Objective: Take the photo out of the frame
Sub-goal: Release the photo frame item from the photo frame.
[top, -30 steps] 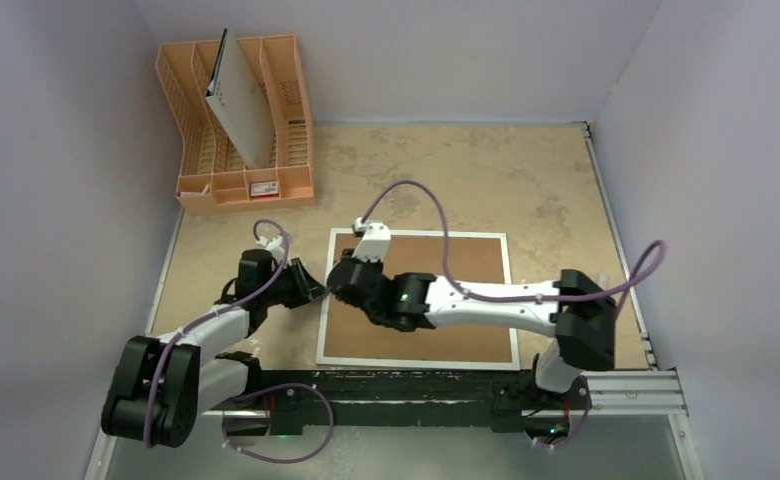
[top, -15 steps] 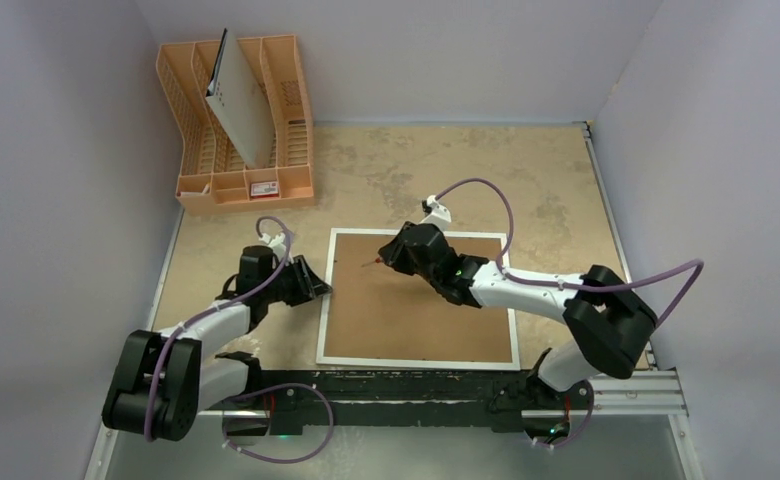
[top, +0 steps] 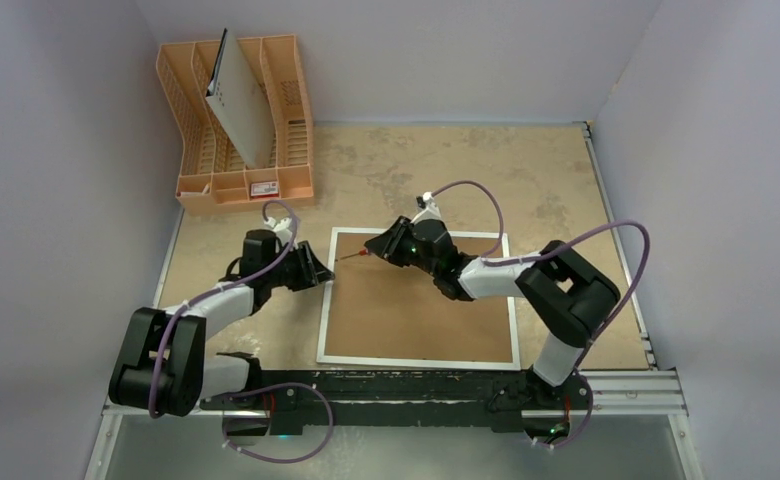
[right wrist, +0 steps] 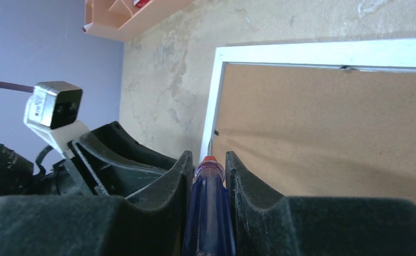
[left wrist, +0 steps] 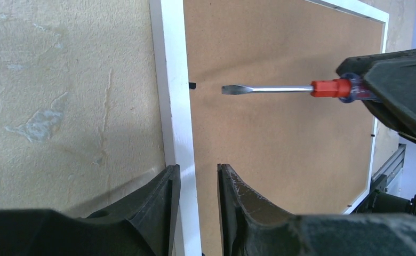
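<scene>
The frame (top: 416, 320) lies face down in the middle of the table, brown back up and white border around it. The photo is hidden under that back. My left gripper (top: 324, 272) is at the frame's left edge. In the left wrist view it is open (left wrist: 198, 169), and the white border (left wrist: 175, 106) shows in the narrow gap between its fingers. My right gripper (top: 381, 247) is shut on a screwdriver (right wrist: 209, 202) with a blue handle and red collar. The flat blade (left wrist: 259, 89) points at a small black tab (left wrist: 191, 85) on the left border.
An orange plastic rack (top: 236, 130) stands at the back left with a grey-white holed board (top: 238, 105) leaning in it. Purple-grey walls close in on the left, back and right. A black rail (top: 416, 385) runs along the near edge by the arm bases.
The right arm has moved lower and a little toward the back over the frame, turning the screwdriver toward the left border. The left gripper moved slightly farther along the edge and its jaws widened.
</scene>
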Tool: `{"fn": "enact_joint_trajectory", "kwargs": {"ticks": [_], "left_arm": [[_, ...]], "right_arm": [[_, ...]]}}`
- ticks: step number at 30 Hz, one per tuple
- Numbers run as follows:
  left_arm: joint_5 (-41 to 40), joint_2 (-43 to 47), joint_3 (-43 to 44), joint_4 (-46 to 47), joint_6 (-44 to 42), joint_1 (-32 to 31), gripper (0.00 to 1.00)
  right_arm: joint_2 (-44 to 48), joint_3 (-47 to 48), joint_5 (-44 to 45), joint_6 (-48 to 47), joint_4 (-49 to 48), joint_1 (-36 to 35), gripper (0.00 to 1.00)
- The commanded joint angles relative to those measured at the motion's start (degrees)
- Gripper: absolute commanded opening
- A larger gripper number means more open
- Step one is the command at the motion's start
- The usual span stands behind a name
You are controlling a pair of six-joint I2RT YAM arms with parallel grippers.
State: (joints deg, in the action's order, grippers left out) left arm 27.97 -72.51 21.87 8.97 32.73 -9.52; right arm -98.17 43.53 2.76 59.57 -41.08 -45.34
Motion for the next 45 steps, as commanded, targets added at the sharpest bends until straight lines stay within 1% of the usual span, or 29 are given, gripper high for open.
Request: {"fn": "enact_joint_trajectory", "kwargs": {"ticks": [1, 8, 14, 28, 36, 45], "left_arm": [[-0.6, -0.3, 1.8, -1.5, -4.5, -0.2, 0.34], [-2.8, -0.6, 1.5, -3.4, -6.7, -0.2, 0.34], [-2.2, -1.8, 1.3, -2.8, -6.8, -0.2, 0.34], [-1.4, -2.4, 0.9, -2.0, -6.7, -0.2, 0.33], [-1.2, -2.7, 0.8, -1.8, -6.6, -0.2, 0.33], [-1.5, -2.8, 1.0, -2.0, -6.6, -0.2, 0.33]], "right_arm": [[-1.8, -1.6, -2.7, 1.3, -10.4, 1.1, 0.0], [-4.1, -2.6, -2.2, 1.4, -12.2, 1.2, 0.0], [-6.5, -1.7, -2.2, 1.6, -13.4, 1.2, 0.0], [-9.3, -3.1, -2.7, 4.2, -15.6, 0.9, 0.0], [-8.4, -3.0, -2.7, 4.3, -13.8, 0.2, 0.0], [-4.5, -2.2, -2.7, 3.2, -6.0, 0.3, 0.0]]}}
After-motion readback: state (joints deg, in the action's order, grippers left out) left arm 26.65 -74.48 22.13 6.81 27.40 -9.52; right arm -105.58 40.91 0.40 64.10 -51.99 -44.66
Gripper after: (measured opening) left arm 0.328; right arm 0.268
